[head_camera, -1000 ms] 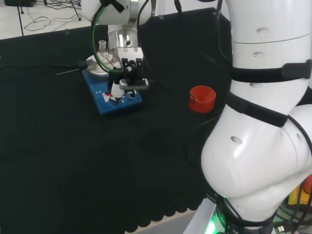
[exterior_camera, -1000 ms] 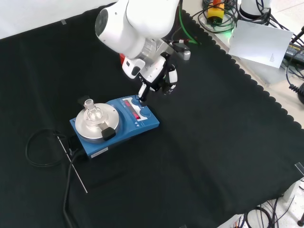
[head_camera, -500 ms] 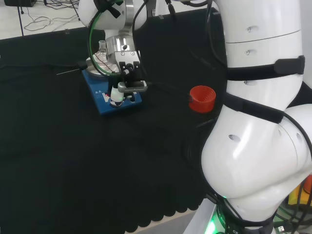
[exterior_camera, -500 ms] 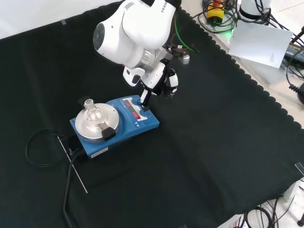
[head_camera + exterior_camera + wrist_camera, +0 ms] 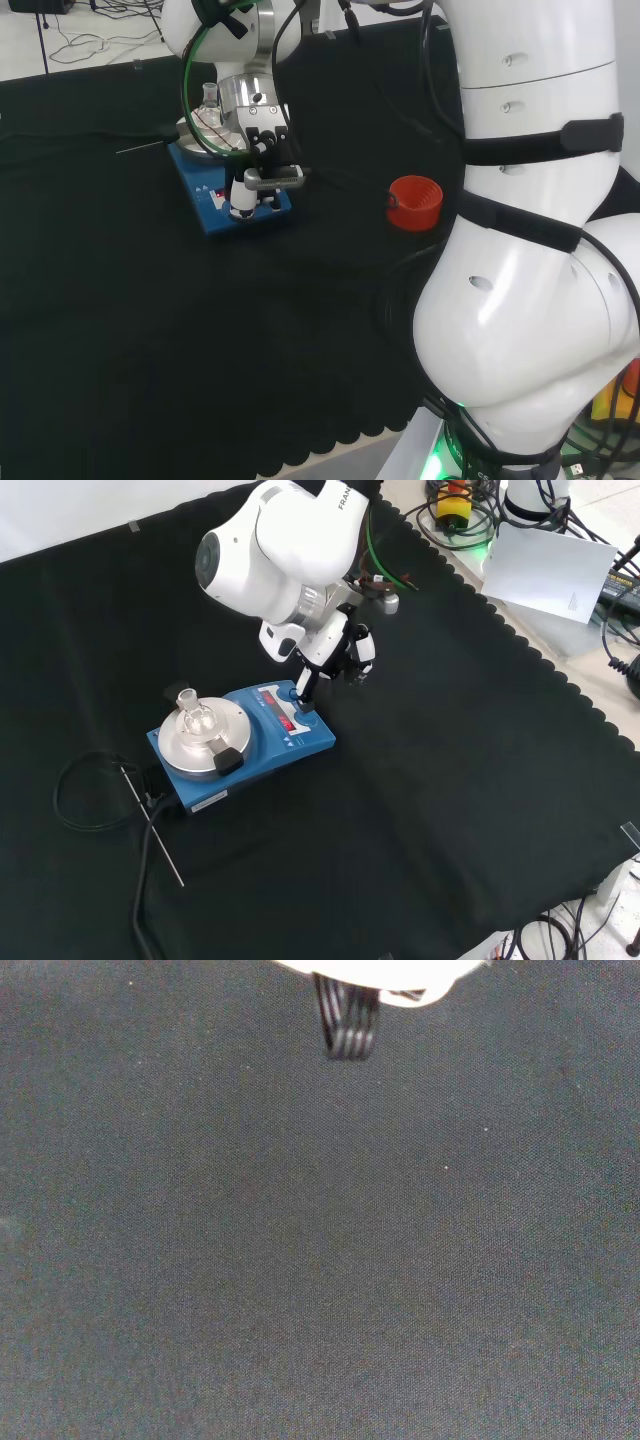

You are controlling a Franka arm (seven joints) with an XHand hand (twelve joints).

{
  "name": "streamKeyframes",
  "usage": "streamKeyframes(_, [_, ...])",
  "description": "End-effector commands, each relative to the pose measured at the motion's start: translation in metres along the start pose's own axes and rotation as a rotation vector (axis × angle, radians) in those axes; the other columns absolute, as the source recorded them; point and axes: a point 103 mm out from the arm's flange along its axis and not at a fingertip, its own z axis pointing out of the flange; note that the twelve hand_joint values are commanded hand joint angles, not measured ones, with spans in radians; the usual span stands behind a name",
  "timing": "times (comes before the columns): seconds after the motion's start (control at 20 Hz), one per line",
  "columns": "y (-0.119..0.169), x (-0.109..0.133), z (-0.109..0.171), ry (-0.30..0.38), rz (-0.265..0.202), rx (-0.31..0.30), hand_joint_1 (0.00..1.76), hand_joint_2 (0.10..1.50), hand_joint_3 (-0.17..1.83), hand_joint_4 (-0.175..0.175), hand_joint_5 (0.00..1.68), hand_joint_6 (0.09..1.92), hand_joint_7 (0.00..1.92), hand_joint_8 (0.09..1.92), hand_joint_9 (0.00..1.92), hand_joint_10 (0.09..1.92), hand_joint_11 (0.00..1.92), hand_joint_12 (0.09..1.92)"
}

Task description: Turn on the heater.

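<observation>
The heater point(image 5: 300, 746) is a blue box with a round silver plate point(image 5: 180, 748) and a front panel with a red strip. A small clear flask point(image 5: 192, 712) stands on the plate. My hand point(image 5: 335, 645) hangs over the panel's right end in the front view. One straight finger point(image 5: 303, 683) points down and its tip touches the panel by a knob; the other fingers are curled back. In the head view the hand point(image 5: 262, 150) stands over the heater's point(image 5: 205, 212) near end, with the flask point(image 5: 210, 96) behind it. The wrist view shows black cloth below a blurred white bit of the hand point(image 5: 380, 968).
A red ribbed cup stands on the cloth right of the heater in the head view. A black cable point(image 5: 75, 780) loops off the heater's left end in the front view, and a thin rod point(image 5: 155, 830) lies beside it. A small black block point(image 5: 228, 761) rests on the plate's edge.
Over the last second the hand came down and in towards the heater, until its straight finger met the panel. In the last half second it has hardly moved.
</observation>
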Motion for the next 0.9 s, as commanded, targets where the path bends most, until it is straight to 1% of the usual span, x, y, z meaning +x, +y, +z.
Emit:
streamKeyframes(0.05, [-0.0005,-0.0004,0.0004,0.001,0.001,-0.001,1.40,0.74,0.96,-0.092,0.22,0.54,1.47,1.63,1.56,1.46,1.07,1.27])
streamKeyframes(0.2, [0.0001,-0.0018,0.0007,0.003,-0.005,-0.002,1.40,0.73,0.96,-0.092,0.22,0.53,1.47,1.63,1.56,1.46,1.07,1.27])
streamKeyframes(0.4, [0.0002,-0.0019,0.0008,0.000,-0.001,-0.002,1.40,0.73,0.96,-0.092,0.22,0.53,1.48,1.63,1.56,1.46,1.07,1.27])
streamKeyframes(0.6, [0.0038,-0.0049,0.0024,0.005,-0.010,0.003,1.40,0.73,0.97,-0.091,0.22,0.53,1.47,1.63,1.56,1.46,1.07,1.27])
streamKeyframes(0.9, [0.0047,-0.0033,0.0035,-0.005,0.000,0.004,1.40,0.73,0.97,-0.091,0.22,0.53,1.48,1.63,1.56,1.46,1.07,1.27])
